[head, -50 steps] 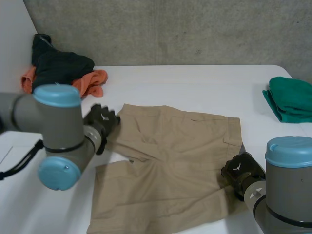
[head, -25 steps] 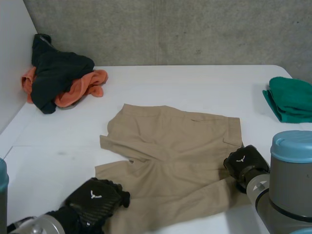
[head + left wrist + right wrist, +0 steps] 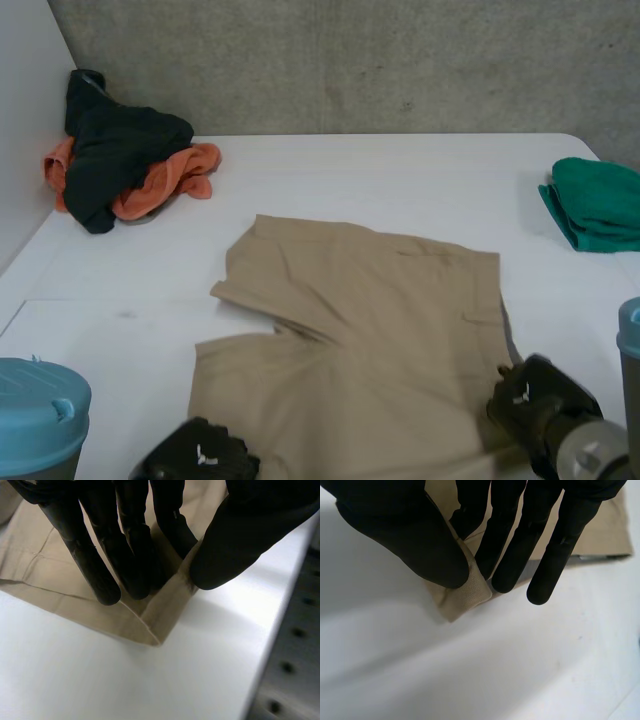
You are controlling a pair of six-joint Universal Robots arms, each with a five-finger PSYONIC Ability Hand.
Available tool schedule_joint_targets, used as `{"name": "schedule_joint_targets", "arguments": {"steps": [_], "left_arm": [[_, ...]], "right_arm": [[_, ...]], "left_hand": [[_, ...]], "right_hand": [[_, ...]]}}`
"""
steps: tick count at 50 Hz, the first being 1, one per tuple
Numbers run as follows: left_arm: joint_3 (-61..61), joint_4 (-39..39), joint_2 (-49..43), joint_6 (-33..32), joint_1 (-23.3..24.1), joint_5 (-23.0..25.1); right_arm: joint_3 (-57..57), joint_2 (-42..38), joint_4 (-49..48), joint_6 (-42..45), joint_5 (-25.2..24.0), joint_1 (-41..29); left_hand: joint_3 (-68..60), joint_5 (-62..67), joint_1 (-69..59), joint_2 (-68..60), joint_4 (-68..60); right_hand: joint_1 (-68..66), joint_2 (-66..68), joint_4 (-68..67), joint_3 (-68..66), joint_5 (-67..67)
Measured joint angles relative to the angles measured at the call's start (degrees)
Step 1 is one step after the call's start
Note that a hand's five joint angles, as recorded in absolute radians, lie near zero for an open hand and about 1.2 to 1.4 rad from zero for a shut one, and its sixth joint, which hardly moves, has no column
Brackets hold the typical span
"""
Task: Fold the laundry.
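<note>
Tan shorts point(image 3: 360, 340) lie spread across the middle of the white table point(image 3: 400, 190), legs toward the left. At the near left hem corner my left hand point(image 3: 200, 458) pinches the tan shorts point(image 3: 90, 605) between fingers point(image 3: 95, 565) and thumb point(image 3: 225, 550). My right hand point(image 3: 535, 405) is at the near right waistband corner. There its thumb point(image 3: 410, 535) and fingers point(image 3: 510, 545) pinch a fold of the tan cloth point(image 3: 465, 592).
A heap of black and orange clothes point(image 3: 125, 160) lies at the far left corner by the wall. A folded green garment point(image 3: 598, 203) sits at the right edge. The table's near edge point(image 3: 290, 660) runs just beside my left hand.
My left arm swung from the shorts' far left side down to the near left hem corner, and the hand closed on it. The right hand drew its corner nearer to me.
</note>
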State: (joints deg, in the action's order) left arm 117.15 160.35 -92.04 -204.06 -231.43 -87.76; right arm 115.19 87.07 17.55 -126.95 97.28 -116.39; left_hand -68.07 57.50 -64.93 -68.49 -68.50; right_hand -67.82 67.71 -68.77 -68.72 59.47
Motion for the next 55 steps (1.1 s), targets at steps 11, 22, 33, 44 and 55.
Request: {"name": "schedule_joint_targets", "arguments": {"steps": [11, 22, 33, 44, 55], "left_arm": [[-9.3, 10.8, -3.8, -1.4, -1.7, 0.4], [-32.4, 34.8, -23.9, -9.0, -4.8, -1.4], [-61.4, 40.3, -48.9, -11.2, -4.6, -5.9], [-71.6, 40.0, -55.5, -10.9, -2.4, -7.6], [-54.6, 39.8, -36.3, -6.4, 1.1, -7.3]], "right_arm": [[-4.9, -1.6, -7.3, -3.3, -3.5, 0.7], [-20.5, -16.5, -22.9, -11.7, 2.2, 0.9], [-31.9, -32.8, -43.2, -4.8, 7.4, 0.7], [-38.7, -37.8, -51.0, -3.1, 11.0, 0.8], [-29.1, -18.2, -28.5, -15.4, 3.5, 3.6]], "left_hand": [[-0.2, 0.4, -0.4, -0.1, -0.1], [-0.2, 0.4, -0.5, -0.1, -0.2], [-0.2, 0.4, -0.5, -0.1, -0.3], [55.3, -54.5, 54.2, 55.7, 56.2], [55.9, -54.8, 54.2, 56.4, 56.9]], "right_hand": [[0.0, 0.0, 0.0, 0.0, 0.0], [0.0, 0.0, 0.0, 0.0, 0.0], [1.4, -1.2, 1.6, 1.6, -1.8], [54.8, -55.5, 56.7, 56.6, -56.8], [54.8, -55.5, 56.7, 56.6, -56.8]]}}
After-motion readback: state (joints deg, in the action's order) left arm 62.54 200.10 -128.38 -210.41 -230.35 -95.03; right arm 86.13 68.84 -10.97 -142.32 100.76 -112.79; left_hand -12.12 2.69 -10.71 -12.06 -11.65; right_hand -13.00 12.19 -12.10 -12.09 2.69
